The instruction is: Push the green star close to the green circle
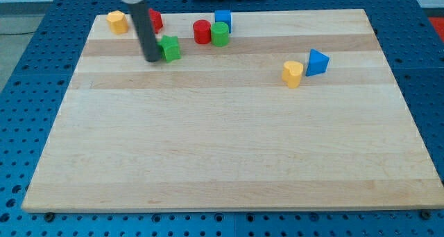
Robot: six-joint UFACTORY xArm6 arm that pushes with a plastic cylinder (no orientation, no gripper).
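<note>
The green star (171,48) lies near the view's top left of the wooden board (229,147). My tip (150,58) stands just left of it, touching or nearly touching its left side. The green circle (220,34) is a short cylinder further right near the top edge. A red cylinder (201,31) touches its left side and a blue block (223,18) sits just behind it. The rod hides part of a red block (156,19).
A yellow block (117,21) lies at the view's top left corner. A yellow block (293,73) and a blue triangular block (317,62) sit together at the view's right. The board rests on a blue perforated table (28,91).
</note>
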